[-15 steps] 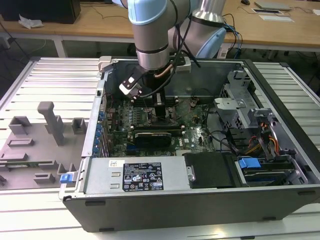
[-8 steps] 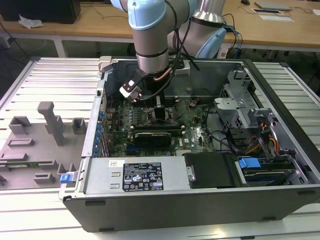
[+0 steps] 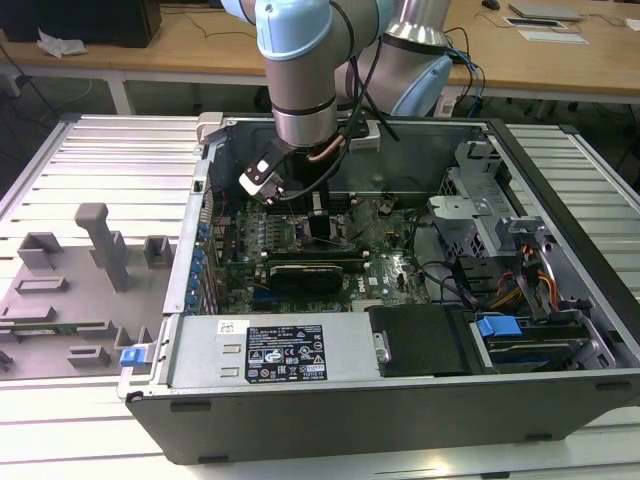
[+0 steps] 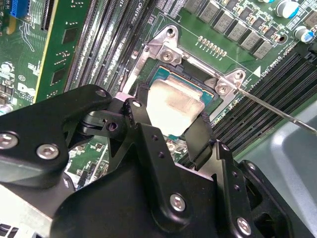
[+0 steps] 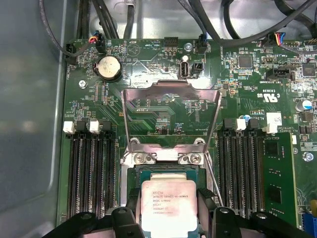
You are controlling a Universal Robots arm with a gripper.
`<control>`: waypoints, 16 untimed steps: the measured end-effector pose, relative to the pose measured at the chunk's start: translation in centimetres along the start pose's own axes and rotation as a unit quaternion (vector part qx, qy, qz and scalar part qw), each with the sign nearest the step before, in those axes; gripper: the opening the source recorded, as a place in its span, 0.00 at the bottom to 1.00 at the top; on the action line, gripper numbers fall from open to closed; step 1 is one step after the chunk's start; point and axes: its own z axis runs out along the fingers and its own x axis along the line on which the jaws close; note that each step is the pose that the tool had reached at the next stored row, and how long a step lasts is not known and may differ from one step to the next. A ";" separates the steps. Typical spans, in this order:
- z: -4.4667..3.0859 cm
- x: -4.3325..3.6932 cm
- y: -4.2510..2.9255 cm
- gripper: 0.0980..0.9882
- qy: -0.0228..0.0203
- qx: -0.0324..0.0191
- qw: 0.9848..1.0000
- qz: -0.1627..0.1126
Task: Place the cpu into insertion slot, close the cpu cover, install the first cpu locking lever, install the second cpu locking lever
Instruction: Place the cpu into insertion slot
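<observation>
The cpu [image 5: 168, 206], a flat square chip with a pale metal top, sits between my black fingers [image 5: 132, 210] in both wrist views. My gripper [image 5: 168, 198] is shut on its two opposite edges. The chip [image 4: 173, 104] lies level in or just over the insertion slot [image 5: 168, 170], whose blue-grey edge [image 4: 190, 82] shows around it. The cpu cover [image 5: 168, 90], a silver frame with a big window, stands open beyond the slot. A thin wire lever [image 4: 277, 111] juts out beside the socket. In the exterior view my gripper [image 3: 318, 222] reaches down inside the computer case [image 3: 400, 400].
Long black memory slots [image 5: 89, 173] flank the socket on both sides [image 5: 242, 173]. A green expansion card [image 5: 277, 178] stands close by. A coin battery [image 5: 110, 67] and cables lie beyond the cover. A grey fixture tray [image 3: 90, 270] lies at the exterior view's left.
</observation>
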 end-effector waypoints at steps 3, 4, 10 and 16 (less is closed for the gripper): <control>0.00 0.00 0.00 0.50 0.000 0.000 1.000 0.000; 0.00 0.00 0.00 0.50 0.000 0.000 1.000 0.000; 0.00 0.00 0.00 0.58 0.000 0.000 1.000 0.000; -0.44 0.00 0.07 0.58 0.000 0.000 1.000 0.000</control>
